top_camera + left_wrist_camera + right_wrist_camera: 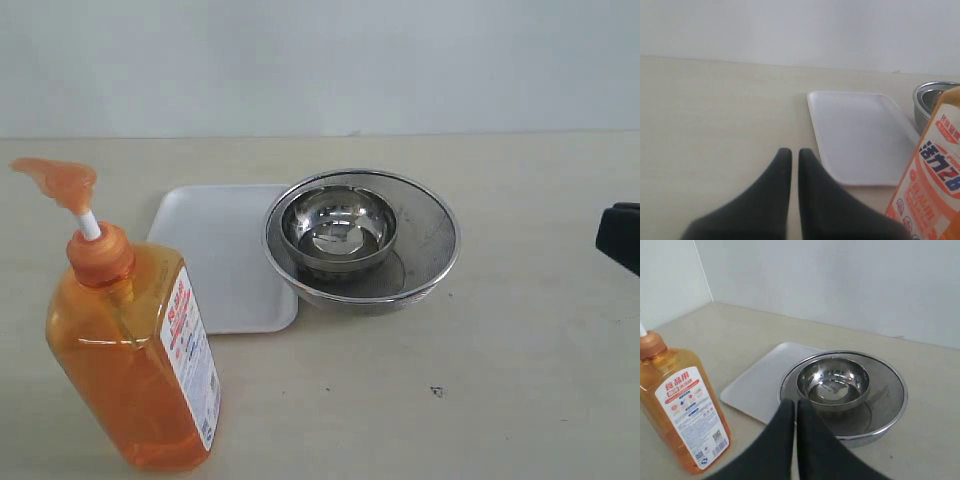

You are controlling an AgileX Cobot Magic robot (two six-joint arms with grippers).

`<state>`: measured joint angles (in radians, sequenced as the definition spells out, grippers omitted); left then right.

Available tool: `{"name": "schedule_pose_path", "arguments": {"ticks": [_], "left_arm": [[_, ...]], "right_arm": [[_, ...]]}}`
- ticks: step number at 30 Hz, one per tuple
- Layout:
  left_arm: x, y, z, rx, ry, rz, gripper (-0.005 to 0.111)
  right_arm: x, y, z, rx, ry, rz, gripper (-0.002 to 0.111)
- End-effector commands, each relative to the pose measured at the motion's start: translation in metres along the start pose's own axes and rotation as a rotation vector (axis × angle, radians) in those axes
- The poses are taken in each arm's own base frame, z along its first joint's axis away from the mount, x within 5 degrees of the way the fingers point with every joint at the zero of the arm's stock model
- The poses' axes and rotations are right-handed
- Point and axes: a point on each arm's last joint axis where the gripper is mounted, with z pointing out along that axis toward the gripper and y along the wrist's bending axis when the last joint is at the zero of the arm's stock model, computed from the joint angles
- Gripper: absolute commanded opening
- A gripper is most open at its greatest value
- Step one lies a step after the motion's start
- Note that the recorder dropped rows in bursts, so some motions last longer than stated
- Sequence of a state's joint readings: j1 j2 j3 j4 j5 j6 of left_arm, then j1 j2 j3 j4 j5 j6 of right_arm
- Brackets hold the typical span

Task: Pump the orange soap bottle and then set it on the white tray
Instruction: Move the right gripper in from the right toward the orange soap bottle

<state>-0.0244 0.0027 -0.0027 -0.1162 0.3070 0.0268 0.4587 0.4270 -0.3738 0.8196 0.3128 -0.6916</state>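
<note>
The left gripper [794, 153] is closed, its fingers nearly touching with only a hairline slit between them, and it holds nothing. The right gripper [795, 403] is the same. The orange soap bottle [130, 370] stands upright on the table [500, 380] near the white tray [215, 255], not on it and untouched.

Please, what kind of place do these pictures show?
Probably a test bench with kitchen props: a beige table against a plain wall, holding an orange soap bottle, white tray, and steel bowl in a strainer.
</note>
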Motion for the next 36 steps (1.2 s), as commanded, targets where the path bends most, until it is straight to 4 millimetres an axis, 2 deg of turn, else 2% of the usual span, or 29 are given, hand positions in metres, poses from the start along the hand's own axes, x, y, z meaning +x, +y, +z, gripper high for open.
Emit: {"name": "schedule_pose_path", "arguments": {"ticks": [1,10,17,24,29,36], "left_arm": [[0.0,0.0,0.0,-0.001,-0.003,-0.005,0.005],[-0.002,0.001,0.0,-0.016,-0.028,0.043,0.005],[-0.015,0.002,-0.001,-0.024,-0.169,0.075,0.005],[-0.034,0.001,-0.007,-0.022,-0.395,0.075,0.005],[-0.039,0.0,-0.009,-0.022,-0.449,0.076,0.005],[-0.045,0.0,-0.012,0.014,-0.521,-0.056,0.005]], "right_arm": [[-0.003,0.0,0.0,0.004,-0.014,0.005,0.0],[0.003,0.004,0.0,-0.046,0.047,0.005,0.0],[0.008,0.009,-0.001,-0.094,0.103,-0.024,0.0],[0.008,0.008,-0.001,-0.094,0.1,-0.056,0.0],[0.008,0.008,-0.001,-0.095,0.099,-0.078,0.0],[0.008,0.008,-0.001,-0.095,0.099,-0.083,0.0]]}}
